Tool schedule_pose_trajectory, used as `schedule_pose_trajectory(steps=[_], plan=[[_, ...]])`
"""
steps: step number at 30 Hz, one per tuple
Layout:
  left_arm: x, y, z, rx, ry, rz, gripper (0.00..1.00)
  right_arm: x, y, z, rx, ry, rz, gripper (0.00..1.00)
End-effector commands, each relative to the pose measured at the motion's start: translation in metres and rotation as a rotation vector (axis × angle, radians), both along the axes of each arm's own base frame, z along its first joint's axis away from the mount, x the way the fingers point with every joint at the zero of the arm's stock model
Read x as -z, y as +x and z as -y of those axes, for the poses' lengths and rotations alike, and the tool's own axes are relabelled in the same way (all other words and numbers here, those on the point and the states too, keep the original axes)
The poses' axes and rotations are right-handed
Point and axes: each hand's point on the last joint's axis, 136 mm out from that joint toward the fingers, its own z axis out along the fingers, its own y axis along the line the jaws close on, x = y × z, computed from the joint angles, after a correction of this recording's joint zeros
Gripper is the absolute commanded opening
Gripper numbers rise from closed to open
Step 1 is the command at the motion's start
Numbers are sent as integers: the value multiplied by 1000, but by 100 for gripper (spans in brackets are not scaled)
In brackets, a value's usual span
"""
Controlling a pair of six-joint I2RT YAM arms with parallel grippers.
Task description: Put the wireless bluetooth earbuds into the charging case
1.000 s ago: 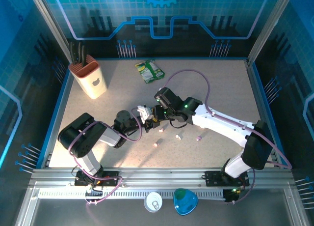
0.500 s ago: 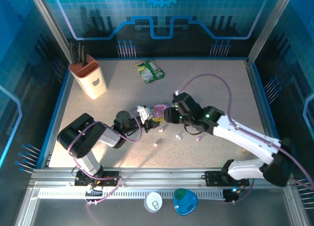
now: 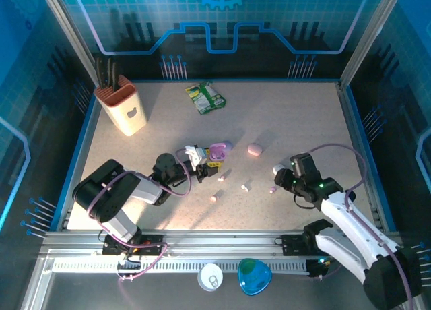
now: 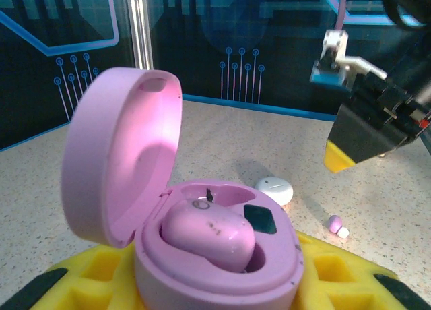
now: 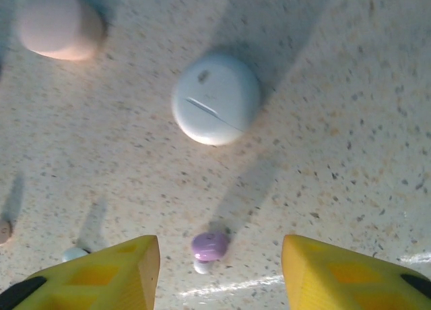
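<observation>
My left gripper (image 3: 206, 159) is shut on the open purple charging case (image 4: 215, 256), whose lid (image 4: 121, 155) stands up at the left. One purple earbud (image 4: 209, 232) lies in the case; the socket beside it is dark. My right gripper (image 5: 219, 251) is open just above the table, with a loose purple earbud (image 5: 210, 246) between its yellow fingers (image 5: 108, 273), untouched. From above, this earbud (image 3: 273, 189) lies just left of the right gripper (image 3: 284, 180). More earbuds (image 3: 245, 187) lie between the arms, one (image 3: 220, 178) near the case and one pink (image 3: 214, 197) nearer me.
A shut white case (image 5: 215, 98) lies just beyond the right gripper, and a shut pink case (image 3: 254, 149) further back. A knife block (image 3: 123, 108) stands at the back left and a green packet (image 3: 205, 98) at the back middle. Metal rails border the table.
The right gripper has drawn away from the purple case, to the right and toward me, and opened its jaws. The pink and white cases now show. The left gripper holds still.
</observation>
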Motion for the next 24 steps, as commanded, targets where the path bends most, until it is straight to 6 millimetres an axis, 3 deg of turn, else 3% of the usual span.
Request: schedule_pose_trajectory(steps=[1,10,16,24], plan=[[-11,-8,1,27,-32,17,35,4,6,-14,-41,118,-9,49],[-11,-8,0,20,-27,23,35,30,0,-27,-40,164,-139,45],[-10,-7,-1,14,-23,30,35,37,-6,-33,-54,165,-178,37],[-10,-7,-1,12,-21,34,35,43,-4,-40,-66,163,-202,39]])
